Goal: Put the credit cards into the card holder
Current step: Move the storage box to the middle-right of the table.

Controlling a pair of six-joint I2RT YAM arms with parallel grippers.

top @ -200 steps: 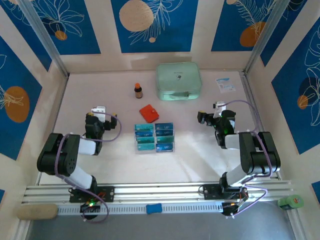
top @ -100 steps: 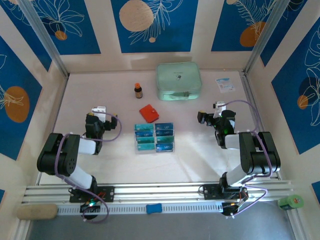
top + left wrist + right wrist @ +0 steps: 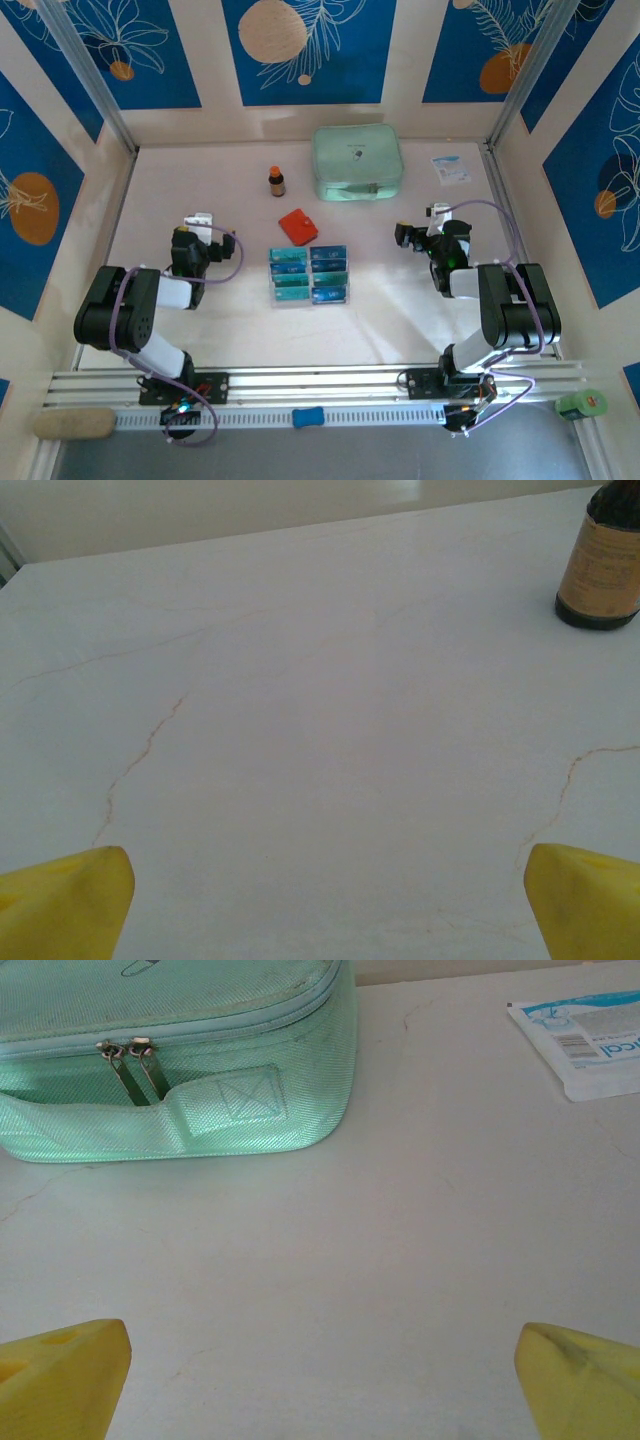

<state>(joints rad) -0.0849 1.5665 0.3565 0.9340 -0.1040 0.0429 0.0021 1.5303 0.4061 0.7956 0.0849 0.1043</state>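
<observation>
both left gripper and right gripper gape wide over a pale cracked table walled by blue panels.

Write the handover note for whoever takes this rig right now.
Left gripper: open, empty, left of the credit cards.
Right gripper: open, empty, facing the green case.
The credit cards lie in two columns, none picked up.
The card holder sits just beyond them, apart.
Done: nothing. Left: every card into the card holder.
</observation>
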